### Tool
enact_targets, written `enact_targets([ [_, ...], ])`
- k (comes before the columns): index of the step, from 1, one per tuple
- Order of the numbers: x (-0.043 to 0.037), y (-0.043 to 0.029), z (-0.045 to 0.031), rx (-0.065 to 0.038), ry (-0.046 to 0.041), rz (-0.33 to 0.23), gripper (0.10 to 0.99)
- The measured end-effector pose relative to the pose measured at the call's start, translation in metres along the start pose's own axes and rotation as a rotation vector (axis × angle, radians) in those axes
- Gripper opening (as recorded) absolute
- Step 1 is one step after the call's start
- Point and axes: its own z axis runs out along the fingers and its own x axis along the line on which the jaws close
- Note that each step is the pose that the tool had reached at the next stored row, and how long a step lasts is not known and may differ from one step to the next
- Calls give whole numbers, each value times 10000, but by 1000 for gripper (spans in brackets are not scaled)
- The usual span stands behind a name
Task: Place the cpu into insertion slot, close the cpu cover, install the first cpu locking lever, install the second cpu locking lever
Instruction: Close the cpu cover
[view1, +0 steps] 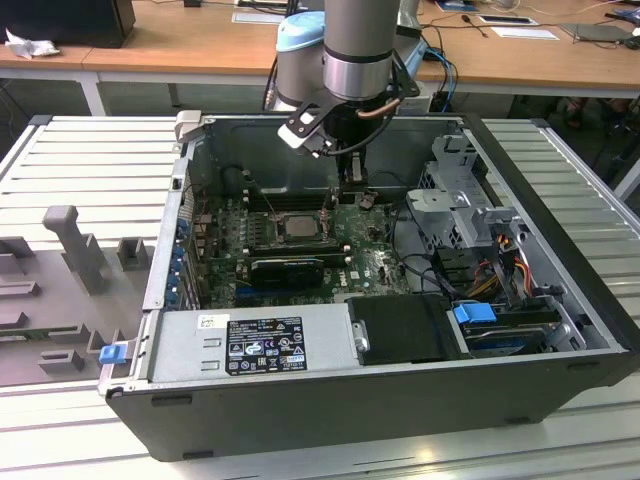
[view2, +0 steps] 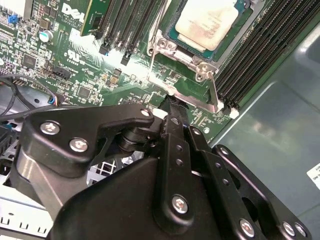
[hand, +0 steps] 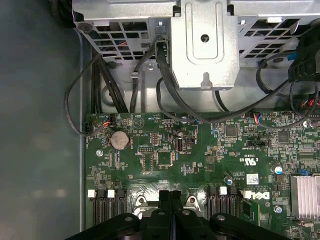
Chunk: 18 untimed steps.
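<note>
Cpu (view2: 207, 22) sits beside open cpu cover (view2: 192, 90), second wrist view.

You see the cpu (view2: 207, 22) cut off at the second wrist view's edge; the gripper (view2: 172, 102) hides much of the green circuit board (view2: 100, 75) from you.

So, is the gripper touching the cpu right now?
Apart. The second wrist view shows the gripper at the outer edge of the cover, with the cover's frame lying between it and the cpu.
</note>
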Motion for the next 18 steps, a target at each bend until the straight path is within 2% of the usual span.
enact_targets([
  [8, -4, -166, 4, -1, 1, -1, 106],
  [15, -9, -253, 138, 2, 7, -90, 106],
  [16, -11, -286, 171, 4, 15, -188, 106],
  [18, -14, -407, 189, 15, 19, -234, 106],
])
